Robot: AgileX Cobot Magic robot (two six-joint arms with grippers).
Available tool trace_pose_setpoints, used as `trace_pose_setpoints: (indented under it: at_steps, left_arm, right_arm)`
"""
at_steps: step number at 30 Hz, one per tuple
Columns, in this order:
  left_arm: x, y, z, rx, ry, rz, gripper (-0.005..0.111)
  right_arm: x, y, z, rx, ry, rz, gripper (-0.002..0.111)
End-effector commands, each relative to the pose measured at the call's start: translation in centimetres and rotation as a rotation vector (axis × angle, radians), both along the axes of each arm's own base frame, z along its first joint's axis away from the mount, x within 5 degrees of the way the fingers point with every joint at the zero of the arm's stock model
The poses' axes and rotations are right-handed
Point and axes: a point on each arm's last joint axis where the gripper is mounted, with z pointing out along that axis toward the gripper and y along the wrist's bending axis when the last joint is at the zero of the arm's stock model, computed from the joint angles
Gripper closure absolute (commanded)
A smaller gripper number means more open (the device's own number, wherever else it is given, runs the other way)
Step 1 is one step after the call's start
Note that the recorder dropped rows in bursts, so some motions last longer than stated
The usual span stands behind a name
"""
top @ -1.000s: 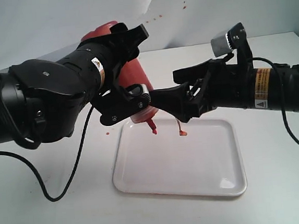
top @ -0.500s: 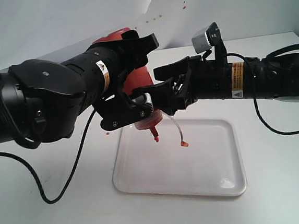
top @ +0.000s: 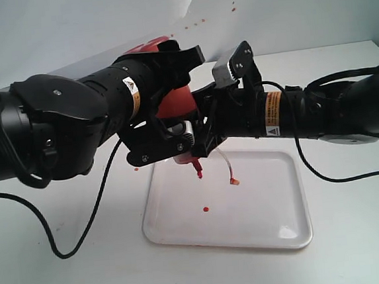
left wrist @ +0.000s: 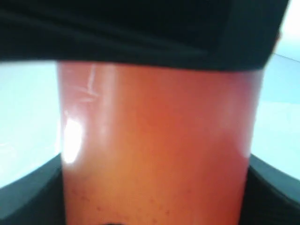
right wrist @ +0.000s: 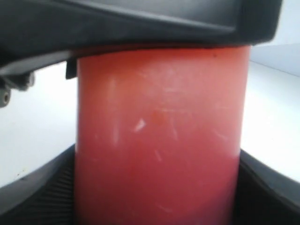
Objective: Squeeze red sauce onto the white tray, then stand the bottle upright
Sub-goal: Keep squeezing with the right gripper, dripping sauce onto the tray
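While the left pincer [top: 183, 97] pinches the bottle [top: 172, 105], tilted nozzle-down above the eleven o'clock corner of the white tray [top: 276, 222], the right pincer [top: 199, 122] clamps it from three o'clock; one drop of red sauce [top: 205, 209] lies on the tray, nine o'clock of centre.

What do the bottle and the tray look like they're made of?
Bottle: probably translucent plastic, smooth but lightly scuffed; light glows through its orange-red wall. Tray: likely hard glossy white plastic; bright highlight near one corner, moulded low rim.
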Motion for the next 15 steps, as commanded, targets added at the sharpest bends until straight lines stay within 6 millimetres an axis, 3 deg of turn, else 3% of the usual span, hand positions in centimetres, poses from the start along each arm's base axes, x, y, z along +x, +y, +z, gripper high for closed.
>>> trace_pose_setpoints:
  at_steps: [1,13,15]
  left_arm:
    - [-0.03,-0.18,0.79,-0.017,-0.023,-0.001,0.107]
    - [-0.03,-0.18,0.79,-0.017,-0.023,-0.001,0.107]
    - [-0.03,-0.18,0.79,-0.017,-0.023,-0.001,0.107]
  right_arm:
    - [0.21,0.18,0.54,0.024,-0.024,-0.016,0.108]
    - [0.26,0.18,0.63,0.034,-0.028,-0.021,0.108]
    - [0.26,0.18,0.63,0.034,-0.028,-0.021,0.104]
